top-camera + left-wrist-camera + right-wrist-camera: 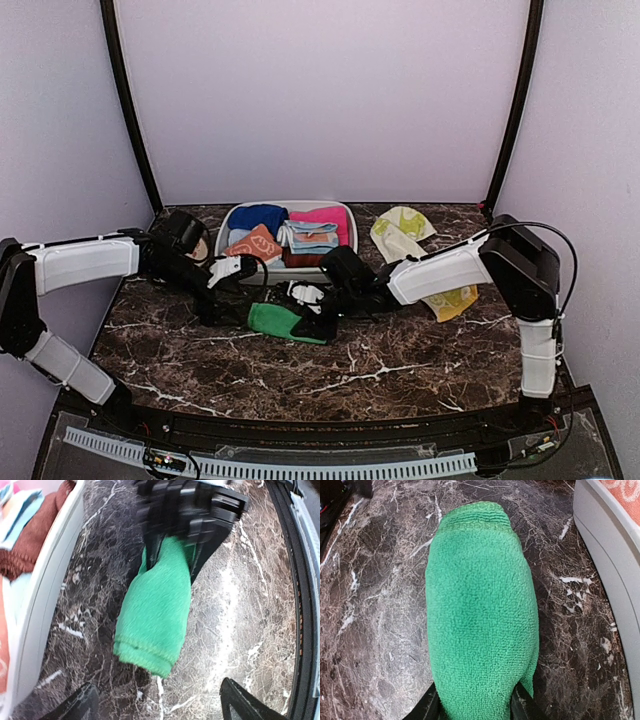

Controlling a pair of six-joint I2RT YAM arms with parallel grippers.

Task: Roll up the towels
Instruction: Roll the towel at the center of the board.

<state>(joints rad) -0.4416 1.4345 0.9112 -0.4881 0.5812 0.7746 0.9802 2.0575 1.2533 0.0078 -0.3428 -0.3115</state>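
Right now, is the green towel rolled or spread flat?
Rolled: the green towel lies as a compact tube on the table, layered edges at its free end; the right tool grips the other end.

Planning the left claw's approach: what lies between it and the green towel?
Only bare table, in the left wrist view: the open left claw sits short of the green towel.

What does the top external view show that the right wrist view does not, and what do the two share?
Only the top external view shows the cream-white printed towel lying rear right, plus the left arm and right arm. Only the right wrist view shows the green towel closely enough to see its stitched hem, with the right gripper flanking its near end. Both show the green towel on the marble table near the white bin.
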